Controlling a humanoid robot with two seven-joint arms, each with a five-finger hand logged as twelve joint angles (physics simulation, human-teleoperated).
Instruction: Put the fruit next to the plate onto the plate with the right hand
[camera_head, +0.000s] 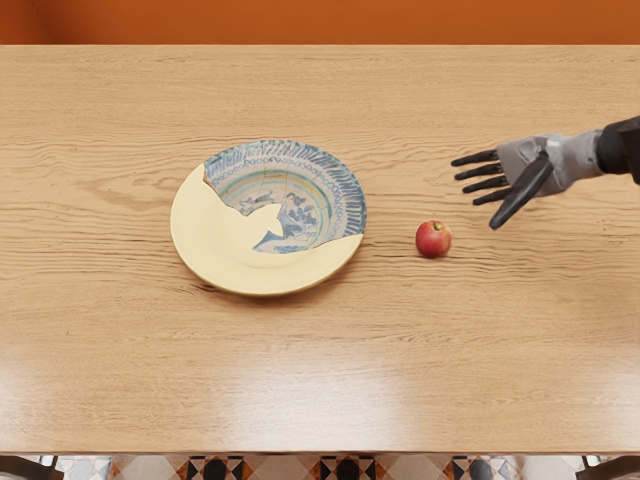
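Note:
A small red apple (433, 239) rests on the wooden table just right of the plate (215, 245). The plate is round and cream-coloured, with a blue patterned area over its upper right part, and nothing lies on it. My right hand (492, 182) comes in from the right edge and hovers above and to the right of the apple. Its dark fingers are spread and point left, the thumb angled down toward the table. It holds nothing and does not touch the apple. The left arm is out of view.
The wooden table (320, 380) spans the whole view, with its front edge near the bottom and an orange wall behind its far edge. Patterned floor tiles show below the front edge.

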